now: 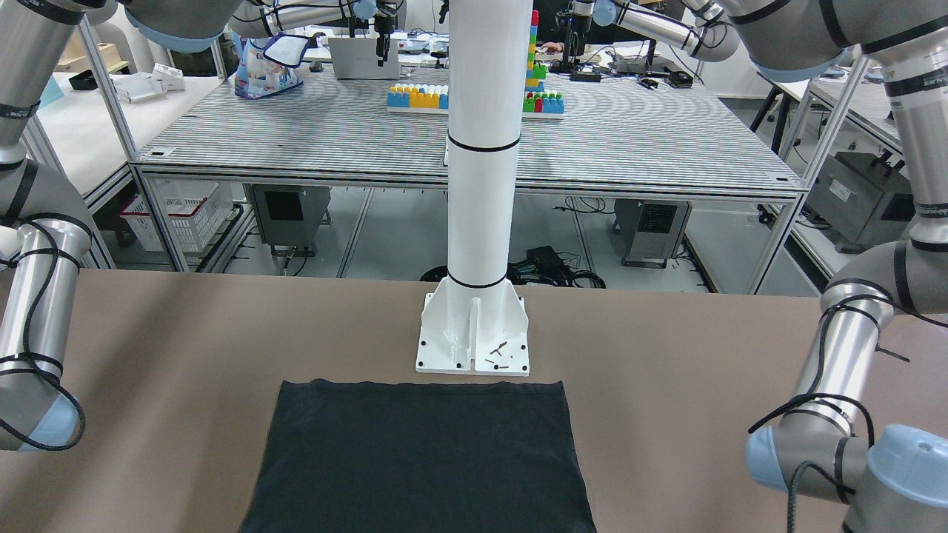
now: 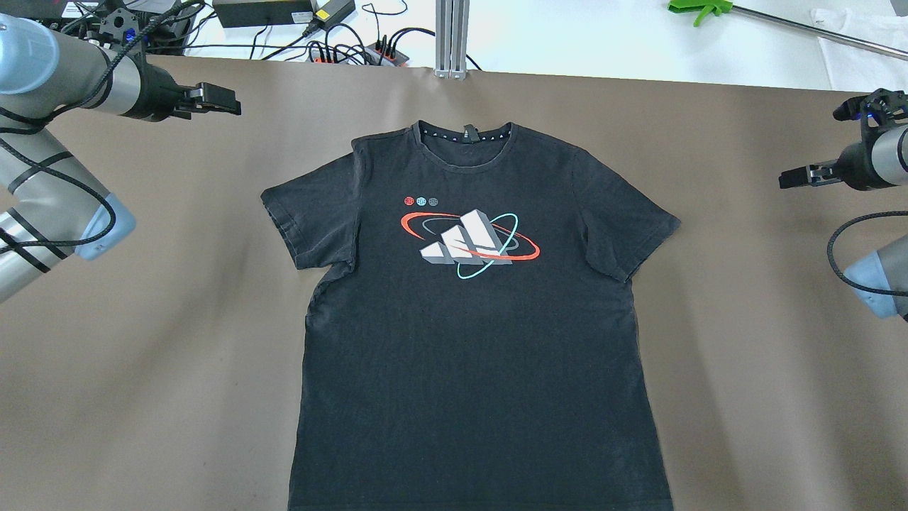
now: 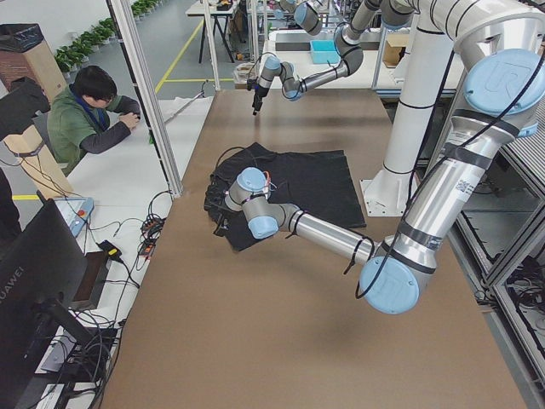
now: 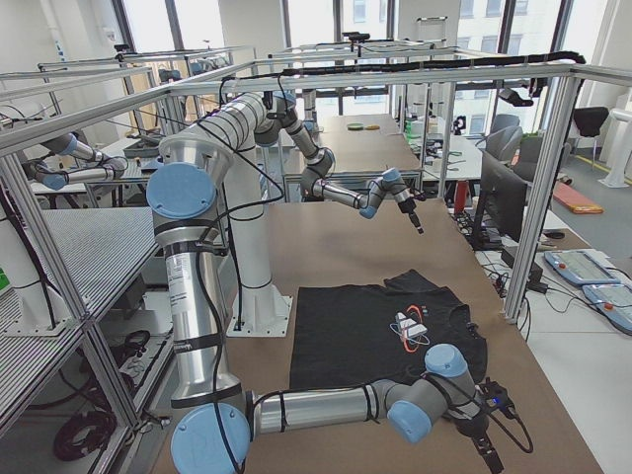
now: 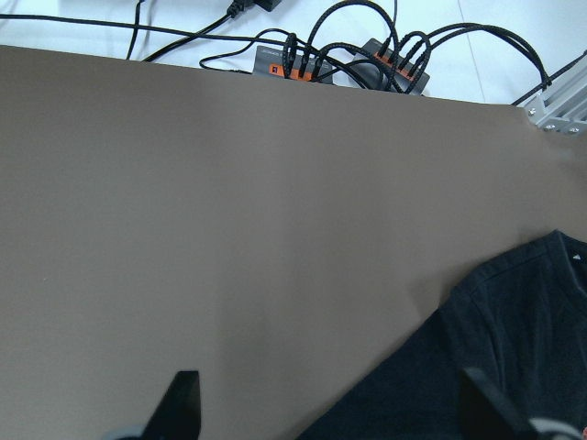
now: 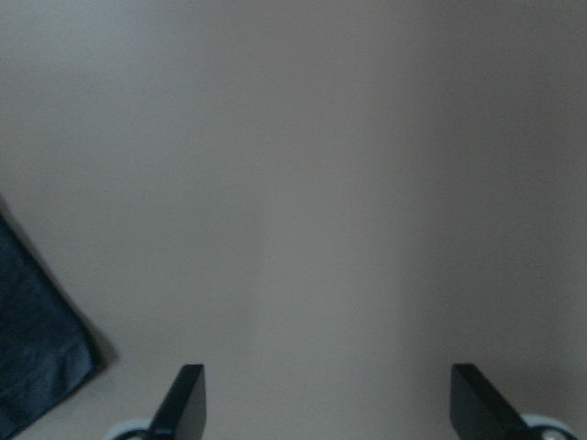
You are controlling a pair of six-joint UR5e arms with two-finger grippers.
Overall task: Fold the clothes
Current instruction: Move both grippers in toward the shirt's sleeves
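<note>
The clothes are one black T-shirt (image 2: 468,341) with a white, red and teal print on the chest. It lies flat and face up in the middle of the brown table, collar toward the far edge. Its hem (image 1: 422,459) ends near the white pillar's base. My left gripper (image 2: 230,106) hovers open beyond the shirt's left sleeve. In the left wrist view the left gripper (image 5: 330,403) holds nothing, and the shirt's shoulder (image 5: 514,348) shows at lower right. My right gripper (image 2: 787,177) hovers open off the right sleeve. The right gripper (image 6: 328,399) is over bare table, with a sleeve corner (image 6: 27,312) at left.
The white pillar base (image 1: 474,333) is bolted to the table by the hem. Past the table's far edge lie a power strip with cables (image 2: 355,50), an aluminium post (image 2: 452,35) and a green tool (image 2: 699,8). A person (image 3: 85,111) sits beyond that edge.
</note>
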